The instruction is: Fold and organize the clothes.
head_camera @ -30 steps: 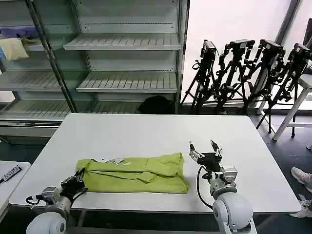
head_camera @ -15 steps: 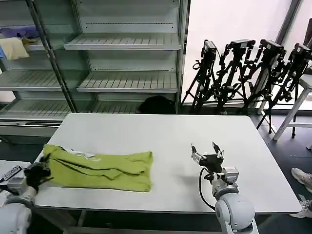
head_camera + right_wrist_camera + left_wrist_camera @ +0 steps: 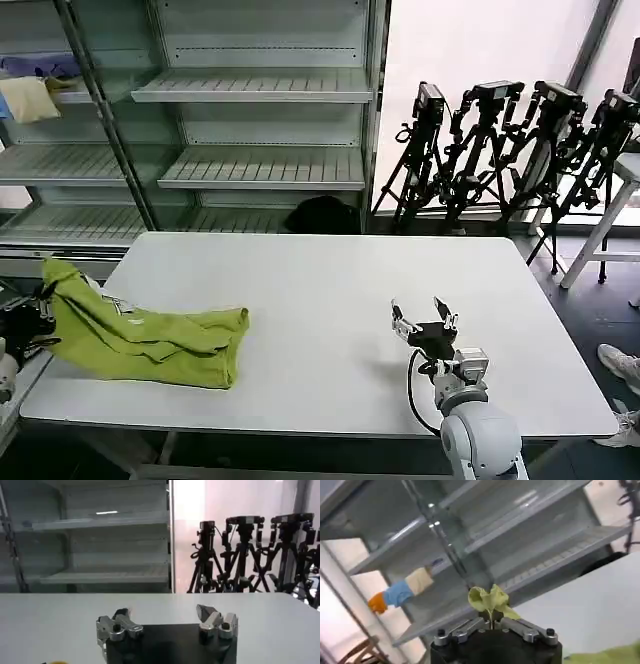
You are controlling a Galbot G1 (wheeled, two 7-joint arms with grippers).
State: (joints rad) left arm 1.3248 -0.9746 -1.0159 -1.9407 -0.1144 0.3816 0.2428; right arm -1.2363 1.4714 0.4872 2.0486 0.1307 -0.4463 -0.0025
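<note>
Head view: nearest the robot, the right hand (image 3: 424, 314) rests low over the white desk (image 3: 330, 290) at its near right part, its two fingers spread wide with nothing between them; the right wrist view shows the same, the fingertips (image 3: 209, 614) apart above bare desk. The left hand (image 3: 28, 318) sits at the desk's left edge, pinched tight on a bunch of the lime T-shirt (image 3: 150, 335); in the left wrist view a tuft of that green cloth (image 3: 490, 600) stands up out of the closed jaws. From the grip the T-shirt rises to a peak at the desk's left edge, then trails down and lies crumpled across the near left part of the desk, well apart from the right hand. Beyond the desk stand grey shelves (image 3: 250, 90), with camera tripods (image 3: 510, 150) to their right.
</note>
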